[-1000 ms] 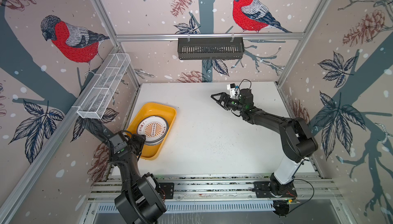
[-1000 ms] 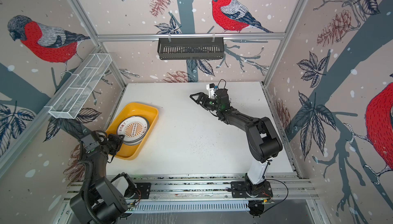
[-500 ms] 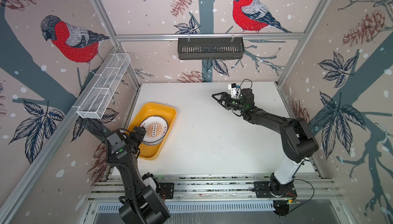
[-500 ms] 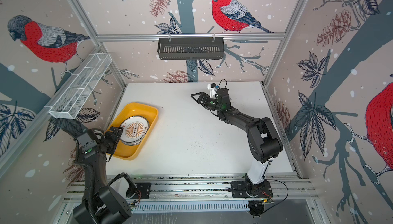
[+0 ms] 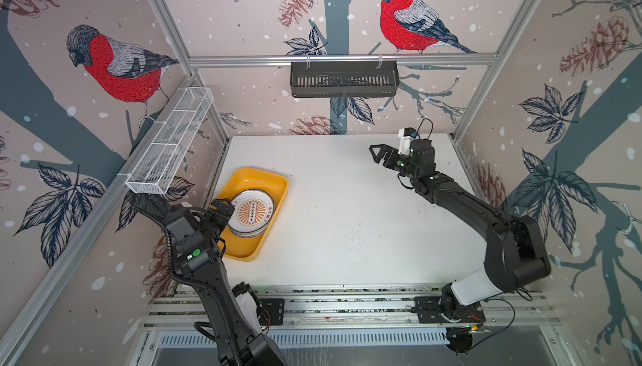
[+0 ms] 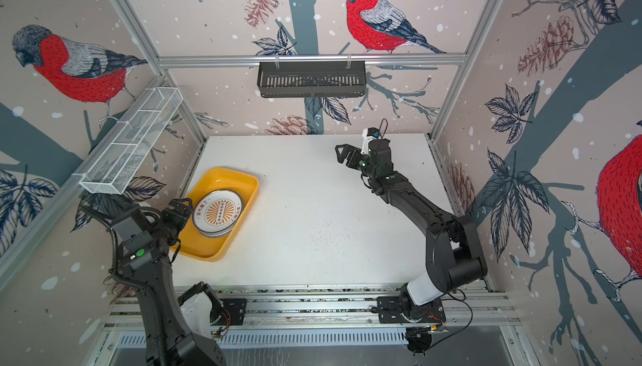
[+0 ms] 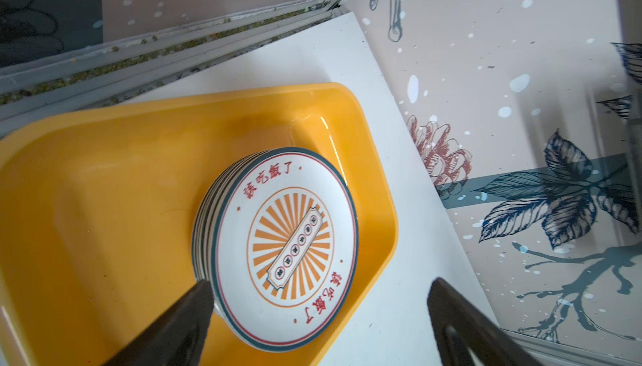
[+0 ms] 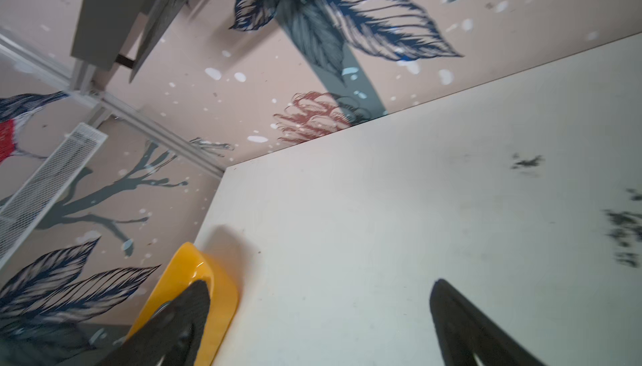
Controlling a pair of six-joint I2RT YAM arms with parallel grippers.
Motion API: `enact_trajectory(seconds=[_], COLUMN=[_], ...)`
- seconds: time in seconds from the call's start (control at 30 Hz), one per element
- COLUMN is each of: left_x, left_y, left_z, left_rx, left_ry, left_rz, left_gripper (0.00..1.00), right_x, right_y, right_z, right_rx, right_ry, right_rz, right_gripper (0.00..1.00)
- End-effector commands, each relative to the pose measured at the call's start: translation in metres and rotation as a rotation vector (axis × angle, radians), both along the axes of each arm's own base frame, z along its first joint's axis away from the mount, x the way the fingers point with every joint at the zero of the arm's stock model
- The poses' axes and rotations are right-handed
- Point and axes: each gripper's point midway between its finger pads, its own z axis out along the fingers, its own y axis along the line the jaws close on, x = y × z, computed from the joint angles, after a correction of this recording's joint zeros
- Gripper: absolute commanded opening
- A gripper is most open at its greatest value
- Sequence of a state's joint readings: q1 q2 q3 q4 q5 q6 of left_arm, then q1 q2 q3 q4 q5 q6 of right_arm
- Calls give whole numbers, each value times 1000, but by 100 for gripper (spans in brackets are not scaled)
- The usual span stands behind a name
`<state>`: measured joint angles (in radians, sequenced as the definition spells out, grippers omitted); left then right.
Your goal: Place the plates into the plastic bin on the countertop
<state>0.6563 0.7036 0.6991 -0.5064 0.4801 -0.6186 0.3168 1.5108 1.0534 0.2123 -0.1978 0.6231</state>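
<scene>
1. In both top views, a stack of plates [image 5: 250, 215] sits inside the yellow plastic bin [image 5: 274, 181] at 9 o'clock on the white bench [image 5: 347, 235] — none lies loose, so the task looks finished. The left fingers [image 5: 225, 208], at the stack's 9 o'clock, are spread and empty. The right fingers [image 5: 385, 149] hang at 1 o'clock, spread, grasping nothing.
2. Left wrist view: fingers wide apart, one tip just beside the stack's edge; the top plate shows an orange sunburst. Stacking likely saves bin space.
3. Right wrist view: open fingers over bare bench — the bin's corner shows behind one finger.
</scene>
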Motion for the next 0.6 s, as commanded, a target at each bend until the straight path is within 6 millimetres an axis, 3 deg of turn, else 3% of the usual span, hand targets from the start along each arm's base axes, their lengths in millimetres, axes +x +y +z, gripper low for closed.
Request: enact_trajectory(seconds=[0.0,0.27,0.5,0.57], left_x=[0,20,78,96], left_y=[-18,-82,-163,-175], left_z=[22,80,85,84], left_rx=[21,135,405,467], left_ry=[-29,-262,-320,-356], left_rz=[-71,-278,-444,-470], left_gripper=[96,96,97,96], right_x=[1,-19,-46,-55], right_y=[-46,-133,-187,-199], right_z=[-4,9,5,0], right_rx=[-113,-238,-314,-336], right_ry=[-12,-88,-108,-116], right_rz=[-148,-417,-595,-639], right_gripper=[100,100,100,99])
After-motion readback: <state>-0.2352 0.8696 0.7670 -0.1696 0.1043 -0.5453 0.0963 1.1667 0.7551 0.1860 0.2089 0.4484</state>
